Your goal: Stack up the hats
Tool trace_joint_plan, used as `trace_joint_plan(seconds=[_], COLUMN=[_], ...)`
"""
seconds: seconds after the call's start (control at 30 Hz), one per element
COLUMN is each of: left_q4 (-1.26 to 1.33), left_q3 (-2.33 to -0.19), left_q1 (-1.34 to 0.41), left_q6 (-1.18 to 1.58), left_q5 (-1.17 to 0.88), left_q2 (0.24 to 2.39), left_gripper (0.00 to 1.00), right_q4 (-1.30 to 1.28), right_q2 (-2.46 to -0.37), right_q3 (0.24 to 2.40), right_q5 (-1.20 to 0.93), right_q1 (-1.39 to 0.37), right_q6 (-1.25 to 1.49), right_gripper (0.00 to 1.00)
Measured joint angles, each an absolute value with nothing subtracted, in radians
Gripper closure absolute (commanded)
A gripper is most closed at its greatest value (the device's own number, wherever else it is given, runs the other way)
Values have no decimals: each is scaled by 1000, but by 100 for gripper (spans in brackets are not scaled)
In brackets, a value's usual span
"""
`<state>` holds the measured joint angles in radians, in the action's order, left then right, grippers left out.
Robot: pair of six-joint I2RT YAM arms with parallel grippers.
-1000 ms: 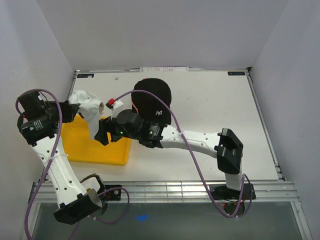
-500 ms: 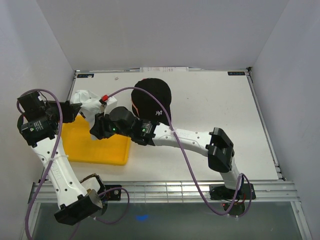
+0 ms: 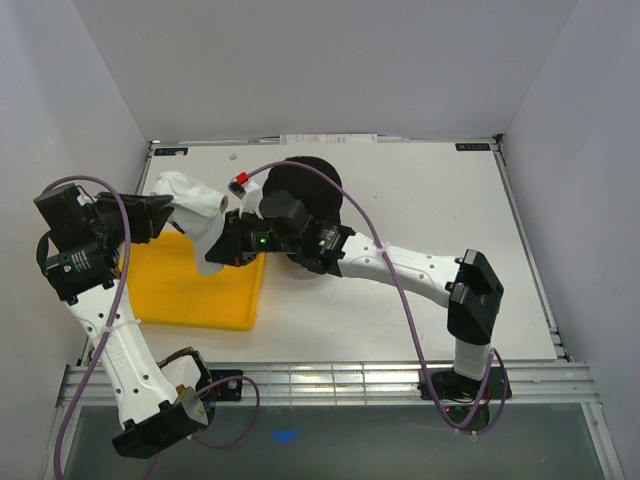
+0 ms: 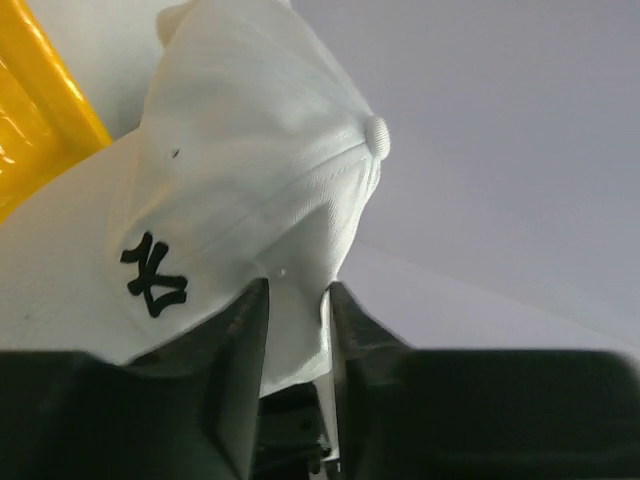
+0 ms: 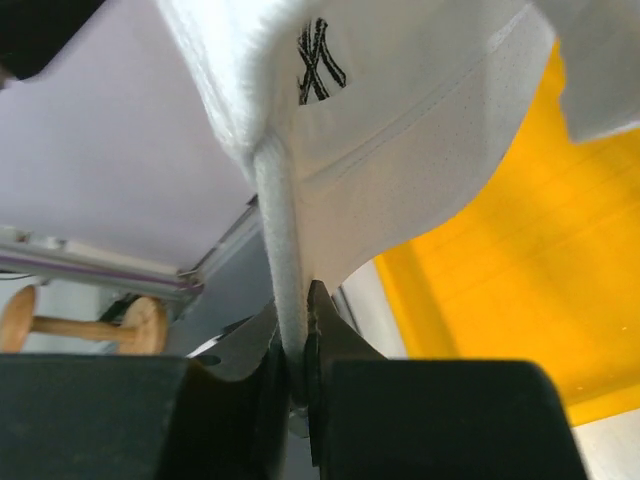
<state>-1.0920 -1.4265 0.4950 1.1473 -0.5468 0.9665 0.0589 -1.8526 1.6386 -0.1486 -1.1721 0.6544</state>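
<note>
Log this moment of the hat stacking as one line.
white cap: held above yellow tray far edge | left hand: letting go of its fabric | right hand: shut on its edge | black cap: on table

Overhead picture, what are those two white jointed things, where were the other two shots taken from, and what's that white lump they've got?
They are two robot arms bolted at the near edge of a table, seen from above. The other two pictures come from a small camera on each wrist, looking along its own fingers. The left hand is opening and the right hand pinches a white cap, held partly over a yellow tray. A black cap lies on the table behind the right arm.
</note>
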Motion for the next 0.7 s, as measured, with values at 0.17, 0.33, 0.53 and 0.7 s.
trace_joint_plan(seconds=[0.17,0.33,0.53,0.7], left_q4=[-970,-865,-787,-770], left_q3=[-1459,-1604,-1778,-1700], left_q1=[502,502,502,502], left_q6=[1166,1172,1166,1159], left_q5=[-551,-567,-574,-575], left_q2=[971,1020,1064,986], left_gripper=[16,3,3,3], right_q4=[64,63,235,443], right_q2=[-1781,-1740,-1684,-1738], right_q3=[1597,1593,1546,1638], right_q5=[-340,-473,-660,-759], right_q1=[-1075,-979,-839,-685], right_q6=[762,851,1082,1352], right_gripper=[92,92,92,92])
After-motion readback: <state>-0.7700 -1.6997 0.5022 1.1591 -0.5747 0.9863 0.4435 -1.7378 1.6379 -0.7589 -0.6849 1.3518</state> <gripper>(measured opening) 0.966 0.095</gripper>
